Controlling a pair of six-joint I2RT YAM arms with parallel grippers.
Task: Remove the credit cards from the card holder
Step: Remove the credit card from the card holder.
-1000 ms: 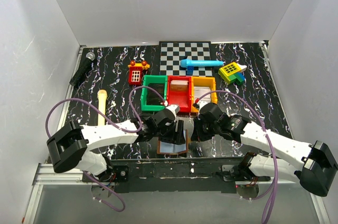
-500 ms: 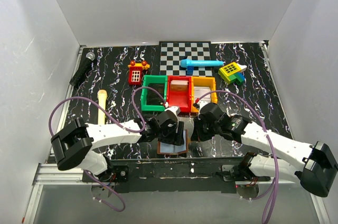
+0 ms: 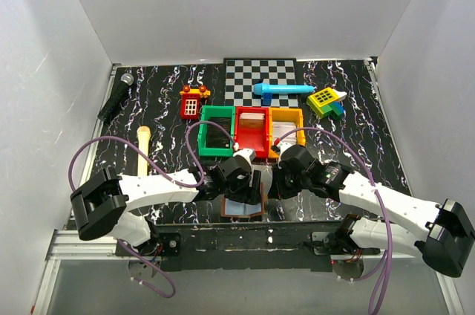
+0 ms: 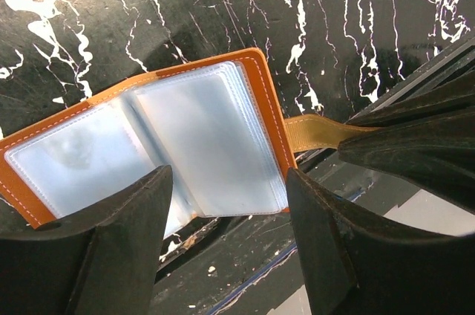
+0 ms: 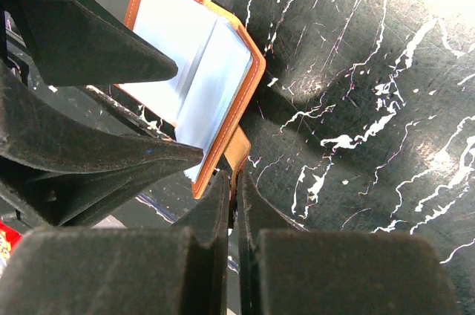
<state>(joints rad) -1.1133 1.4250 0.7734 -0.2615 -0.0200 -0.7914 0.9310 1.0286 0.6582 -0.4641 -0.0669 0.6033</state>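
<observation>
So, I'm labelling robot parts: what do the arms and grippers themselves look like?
The left arm and right arm have white links and bulky black joint housings, each trailing a looping purple cable. The left gripper and right gripper have matte black, wedge-shaped fingers with a rough surface. No markings visible.

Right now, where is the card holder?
In the top view, the card holder lies open near the bottom centre, beneath the left gripper and to the left of the right gripper, below the red bin.
</observation>
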